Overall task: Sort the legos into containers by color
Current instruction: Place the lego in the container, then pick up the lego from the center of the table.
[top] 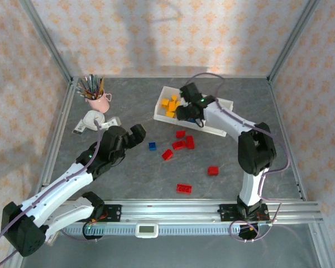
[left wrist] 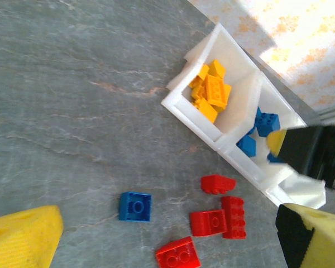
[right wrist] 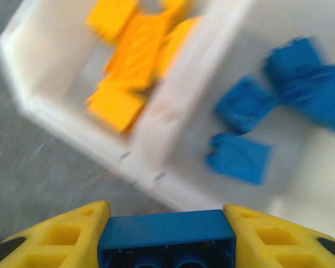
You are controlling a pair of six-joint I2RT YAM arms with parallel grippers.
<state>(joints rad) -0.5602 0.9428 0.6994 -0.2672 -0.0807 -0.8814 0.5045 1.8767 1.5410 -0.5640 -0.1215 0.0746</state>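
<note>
Blue lego (right wrist: 166, 237) clamped in right pincer (top: 191, 113); long axis spans finger to finger, hollow underside toward wrist camera. Pincer hangs over tray (right wrist: 156, 151) near wall, by divider. Blue compartment (right wrist: 301, 162) lies ahead and right; I'd shift that way, then release. Left pincer (top: 132, 135) gaping, nearer arm to loose blue lego (top: 152, 146) on surface, short of tray.

Some legos (left wrist: 212, 92) are sitting in the tray (left wrist: 192, 124). Loose legos (left wrist: 215, 222) are lying before it, a cup (top: 97, 102) standing left of it.
</note>
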